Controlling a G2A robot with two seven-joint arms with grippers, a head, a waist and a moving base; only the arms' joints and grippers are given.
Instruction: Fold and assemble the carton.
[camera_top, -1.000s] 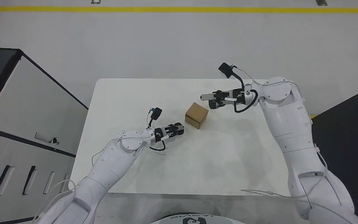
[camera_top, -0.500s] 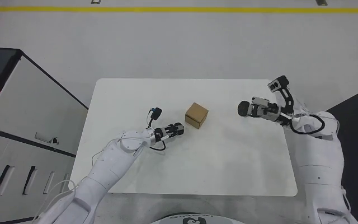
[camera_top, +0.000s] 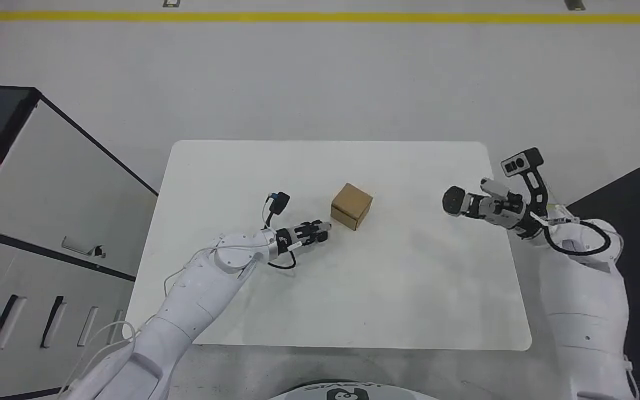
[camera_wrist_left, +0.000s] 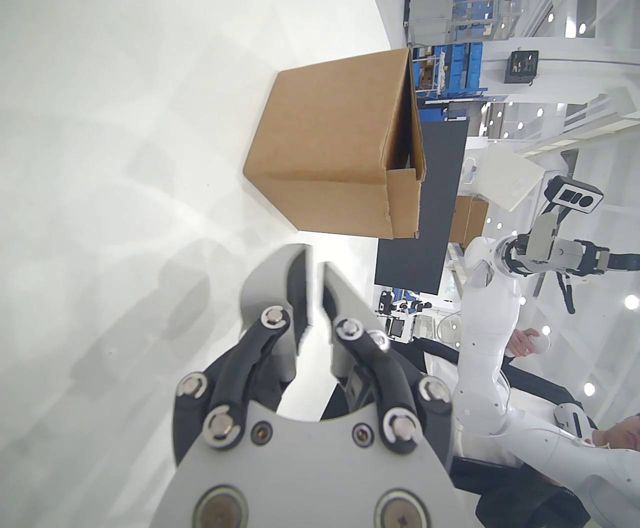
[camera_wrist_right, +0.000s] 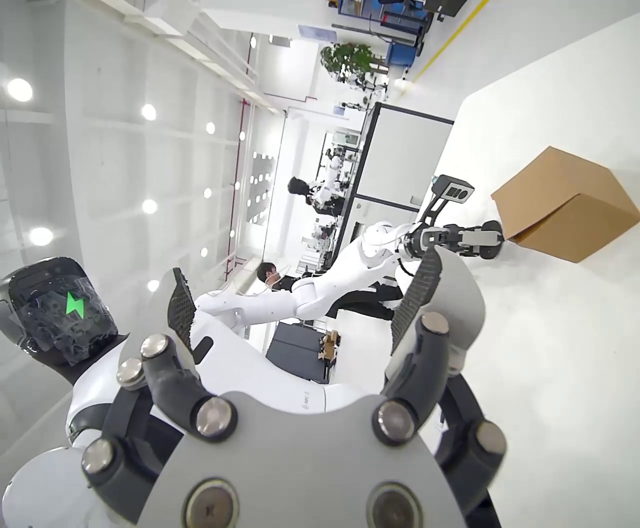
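A small brown carton (camera_top: 352, 206) stands boxed up near the middle of the white table (camera_top: 400, 300). In the left wrist view the carton (camera_wrist_left: 330, 150) has one end flap standing slightly ajar. My left gripper (camera_top: 322, 230) sits low on the table just short of the carton's near left corner, its fingers (camera_wrist_left: 300, 280) slightly parted with nothing between them. My right gripper (camera_top: 452, 200) hangs well to the right of the carton, over the table's right side. Its fingers (camera_wrist_right: 425, 290) are spread open and hold nothing; the carton (camera_wrist_right: 565, 200) lies far beyond them.
A dark cabinet (camera_top: 40, 200) stands off the table's left side and a black panel (camera_top: 605, 220) off its right. A yellow floor line (camera_top: 320, 16) runs behind the table. Bare tabletop surrounds the carton.
My right gripper has drawn back from the carton's upper right corner to the table's right side. The left arm and the carton have stayed put.
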